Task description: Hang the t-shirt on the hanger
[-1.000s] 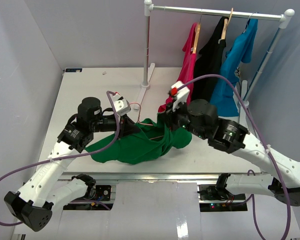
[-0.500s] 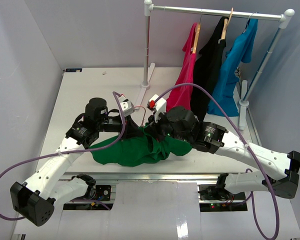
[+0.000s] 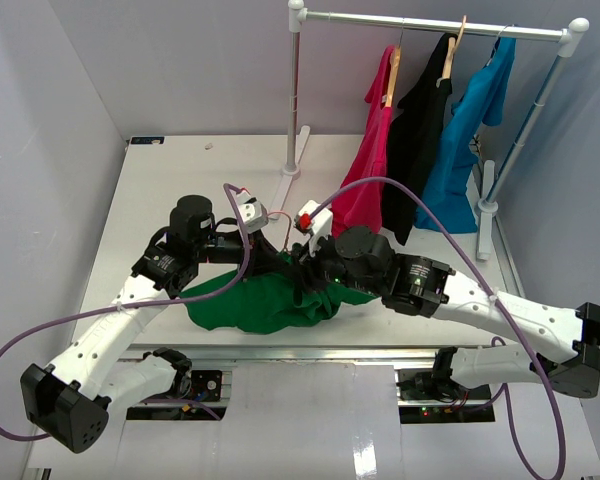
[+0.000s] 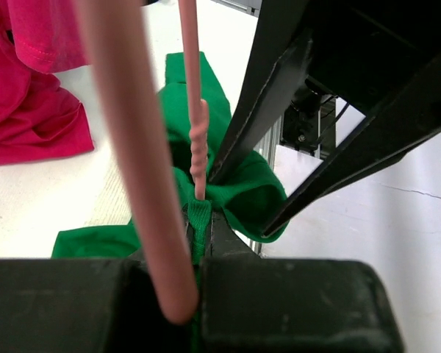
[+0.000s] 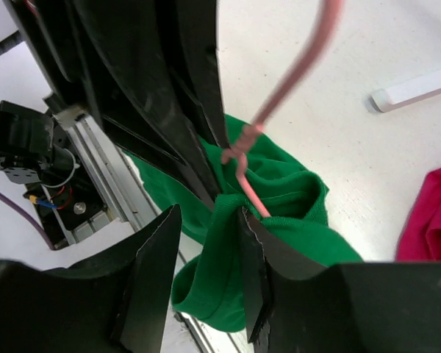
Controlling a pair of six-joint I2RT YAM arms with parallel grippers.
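now we are partway through threading the hanger into the neck of the green t-shirt [image 3: 242,308], which lies bunched on the tabletop [image 3: 180,170] between the two arms, near its front edge. our left pincer [image 4: 199,234] is all but closed, pinching the pale pink wire hanger [image 4: 128,147] together with the ribbed collar band. the hanger's twisted neck stands just above the cloth. our right pincer [image 5: 206,272] stands partly open with a fold of green collar hanging between its jaws, not clamped as far as we can tell. next, we judge, the right pincer must take hold of the collar and draw it over the hanger's shoulder while the left steadies the wire.
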